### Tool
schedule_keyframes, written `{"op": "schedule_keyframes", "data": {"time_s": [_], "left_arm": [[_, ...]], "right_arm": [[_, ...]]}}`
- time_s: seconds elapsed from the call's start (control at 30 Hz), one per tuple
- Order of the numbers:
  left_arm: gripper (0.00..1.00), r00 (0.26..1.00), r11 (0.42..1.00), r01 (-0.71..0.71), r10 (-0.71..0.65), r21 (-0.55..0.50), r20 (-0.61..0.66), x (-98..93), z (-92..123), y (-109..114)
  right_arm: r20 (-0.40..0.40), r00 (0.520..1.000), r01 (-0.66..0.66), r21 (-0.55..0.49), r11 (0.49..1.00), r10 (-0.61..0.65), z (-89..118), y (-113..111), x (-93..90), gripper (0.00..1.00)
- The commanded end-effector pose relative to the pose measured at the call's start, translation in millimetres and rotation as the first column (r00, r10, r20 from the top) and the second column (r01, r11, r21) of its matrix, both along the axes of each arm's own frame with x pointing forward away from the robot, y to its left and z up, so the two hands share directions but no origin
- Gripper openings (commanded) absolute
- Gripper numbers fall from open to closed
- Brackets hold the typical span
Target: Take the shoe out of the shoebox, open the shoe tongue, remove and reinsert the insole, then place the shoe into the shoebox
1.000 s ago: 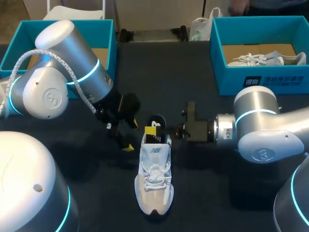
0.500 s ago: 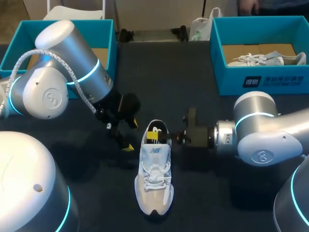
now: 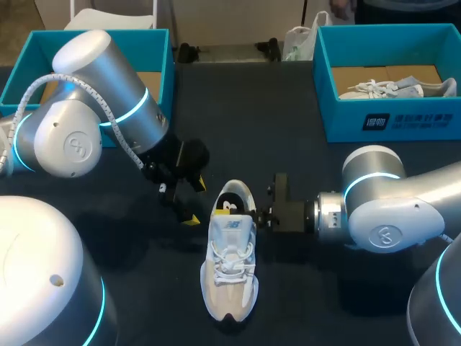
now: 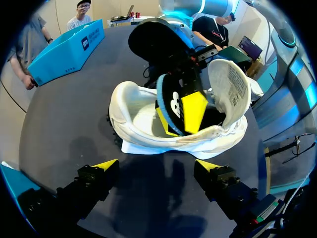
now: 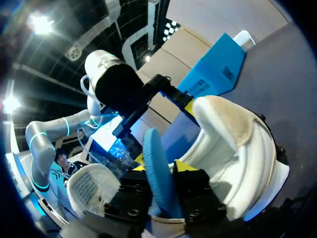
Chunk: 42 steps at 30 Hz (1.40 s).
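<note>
The left shoebox [image 3: 18, 72] sits at the far left corner, mostly behind my left arm. The left gripper [image 4: 157, 166] hangs just left of the shoe's heel, fingers spread wide and holding nothing; both yellow tips stand short of the heel, apart from it.

The white shoe [image 3: 230, 277] lies on the dark table [image 3: 245, 108] in the middle. Its long axis runs near to far, toe toward the near edge and heel toward the far side. Its tongue [image 4: 230, 84] is folded forward (the printed label shows). The insole [image 4: 181, 106], black with a blue edge, stands partly out of the heel opening.

The right gripper [image 5: 166, 191] comes in from the right and is clamped on that insole, one finger on each face. The right shoebox [image 3: 389, 122] stands at the far right, a second shoe [image 3: 392, 89] in it. Bare tabletop separates the white shoe from both boxes.
</note>
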<state>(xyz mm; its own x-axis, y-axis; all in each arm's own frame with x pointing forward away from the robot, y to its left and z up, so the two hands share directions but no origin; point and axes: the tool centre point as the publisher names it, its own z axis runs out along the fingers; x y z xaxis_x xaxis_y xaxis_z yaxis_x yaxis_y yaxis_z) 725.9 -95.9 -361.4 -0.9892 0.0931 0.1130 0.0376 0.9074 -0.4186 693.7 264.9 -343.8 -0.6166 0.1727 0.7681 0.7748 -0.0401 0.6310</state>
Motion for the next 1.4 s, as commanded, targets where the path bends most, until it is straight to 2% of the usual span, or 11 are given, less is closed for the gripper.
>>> {"op": "schedule_keyframes", "data": {"time_s": [0.03, 0.27, 0.5, 0.67, 0.73, 0.87, 0.9, 0.93, 1.1, 1.4], "left_arm": [[1.00, 1.000, 1.000, 0.000, 0.000, 0.001, 0.001, -0.3, 0, 0], [1.00, 1.000, 1.000, 0.000, 0.000, 0.001, 0.001, -0.3, 0, 0], [1.00, 1.000, 1.000, 0.000, 0.000, 0.001, 0.001, -0.3, 0, 0], [1.00, 1.000, 1.000, 0.000, 0.000, 0.001, 0.001, -0.3, 0, 0], [1.00, 1.000, 1.000, 0.000, 0.000, 0.001, 0.001, -0.3, 0, 0], [1.00, 1.000, 1.000, 0.000, 0.000, 0.001, 0.001, -0.3, 0, 0], [1.00, 1.000, 1.000, 0.000, 0.000, 0.001, 0.001, -0.3, 0, 0], [1.00, 1.000, 1.000, 0.000, 0.000, 0.001, 0.001, -0.3, 0, 0], [1.00, 1.000, 1.000, 0.000, 0.000, 0.001, 0.001, -0.3, 0, 0], [1.00, 1.000, 1.000, 0.000, 0.000, 0.001, 0.001, -0.3, 0, 0]], "right_arm": [[0.028, 1.000, 0.010, -0.040, 0.999, -0.009, 16, 3, 1.8, 0.36], [0.080, 0.997, 0.002, -0.070, 0.998, 0.003, 32, -1, 8.7, 0.40], [0.089, 0.996, 0.018, -0.081, 0.997, -0.010, 34, -10, 17.2, 0.45], [0.092, 0.996, 0.026, -0.089, 0.996, -0.017, 35, -15, 20.3, 0.43], [0.086, 0.996, 0.030, -0.089, 0.996, -0.022, 33, -17, 22.1, 0.41], [0.061, 0.997, 0.057, -0.081, 0.995, -0.052, 23, -22, 26.7, 0.29], [0.054, 0.997, 0.062, -0.078, 0.995, -0.058, 20, -22, 28.1, 0.12], [0.047, 0.997, 0.065, -0.076, 0.995, -0.061, 18, -22, 29.2, 0.00], [0.013, 0.998, 0.058, -0.062, 0.996, -0.057, 5, -18, 28.0, 0.00], [-0.042, 0.997, 0.056, -0.070, 0.996, -0.059, -7, -9, 7.8, 0.00]]}}
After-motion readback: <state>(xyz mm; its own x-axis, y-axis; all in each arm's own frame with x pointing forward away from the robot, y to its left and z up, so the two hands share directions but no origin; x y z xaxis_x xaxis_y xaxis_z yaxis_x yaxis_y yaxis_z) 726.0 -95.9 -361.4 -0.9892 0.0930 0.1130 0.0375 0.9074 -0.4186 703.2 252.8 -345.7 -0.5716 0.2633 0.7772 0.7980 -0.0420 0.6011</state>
